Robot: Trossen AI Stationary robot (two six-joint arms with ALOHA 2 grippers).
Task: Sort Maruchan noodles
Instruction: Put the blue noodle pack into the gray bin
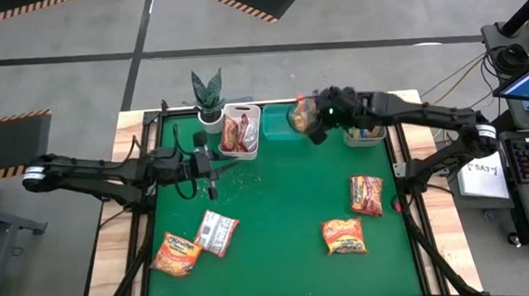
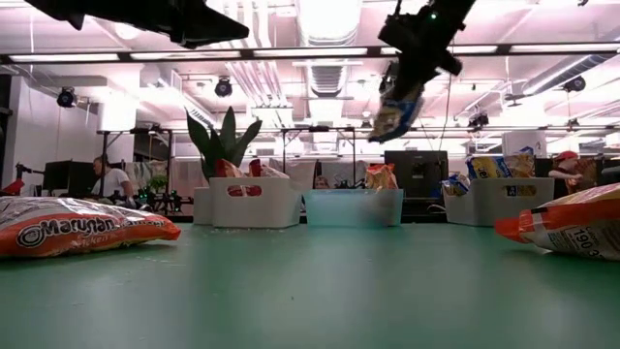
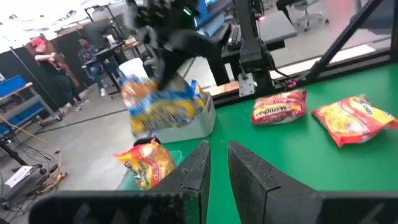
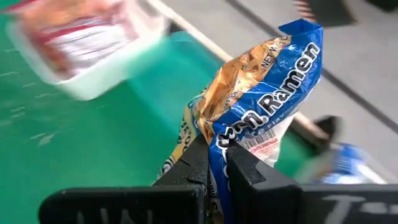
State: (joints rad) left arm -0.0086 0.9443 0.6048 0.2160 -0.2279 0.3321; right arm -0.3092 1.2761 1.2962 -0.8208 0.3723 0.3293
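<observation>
"Maruchan" read plainly on the orange packet (image 2: 82, 228) lying closest on the green bench (image 1: 277, 194). Over the bench's left side the left gripper (image 1: 211, 164) hovered, jaws nearly shut and empty. Open green lay mid-bench. Above the teal bin (image 1: 280, 126) at the far edge, the right gripper (image 1: 311, 119) pinched a blue packet (image 4: 261, 112) marked "Ramen".
</observation>
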